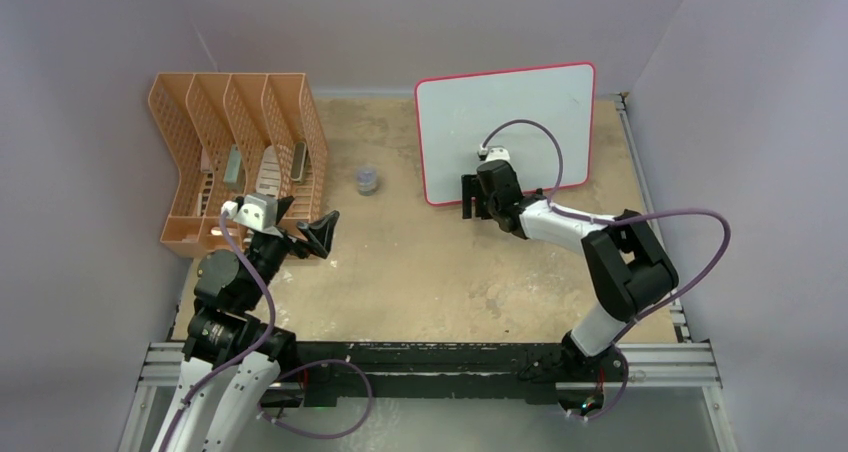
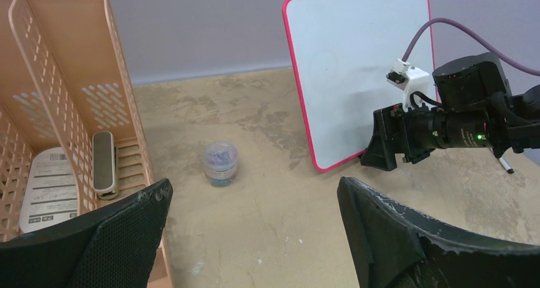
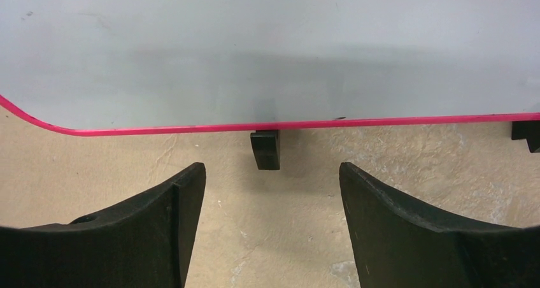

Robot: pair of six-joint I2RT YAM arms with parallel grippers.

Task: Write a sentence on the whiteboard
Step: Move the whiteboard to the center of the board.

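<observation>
Nearby, the whiteboard (image 3: 267,46) stands just beyond the spread, empty right fingers (image 3: 178,205), its long edge running left-right. The left fingers (image 2: 140,218), also spread, are well apart.

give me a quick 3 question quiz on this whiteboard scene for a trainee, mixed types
1. True or false: the large white rectangular whiteboard with a red-pink rim already carries writing.
2. The right gripper is: A shut on a marker; B open, holding nothing; C out of view.
3. Fill in: the small clear jar of coloured clips stands between the whiteboard and the orange mesh ____.
Key: 1 false; 2 B; 3 file rack.
</observation>
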